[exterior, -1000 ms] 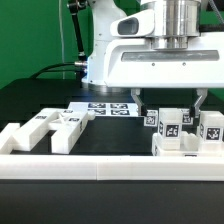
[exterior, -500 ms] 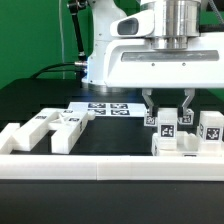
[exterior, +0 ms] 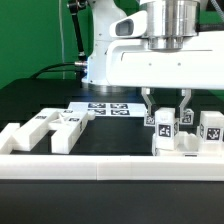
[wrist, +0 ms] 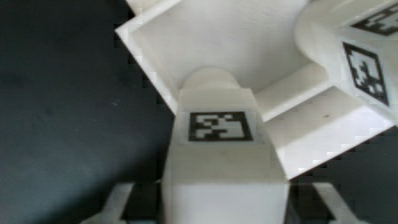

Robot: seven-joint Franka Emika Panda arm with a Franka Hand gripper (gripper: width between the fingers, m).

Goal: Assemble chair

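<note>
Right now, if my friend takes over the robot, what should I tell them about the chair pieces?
Jaws: they look shut on the upright tagged piece, one finger on each side.
Parts: that piece stands among a cluster of white parts on the exterior view's right, with another tagged block beside it. Loose pieces lie on the exterior view's left, behind the border rail.
Done: one piece is gripped. Nothing looks like a chair yet.
Left: probably keep turning that piece to screw it in, then join everything.

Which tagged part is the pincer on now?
The upright tagged post at the exterior view's right, clamped in the pincer; the tagged block beside it and the parts at that view's left lie untouched.
</note>
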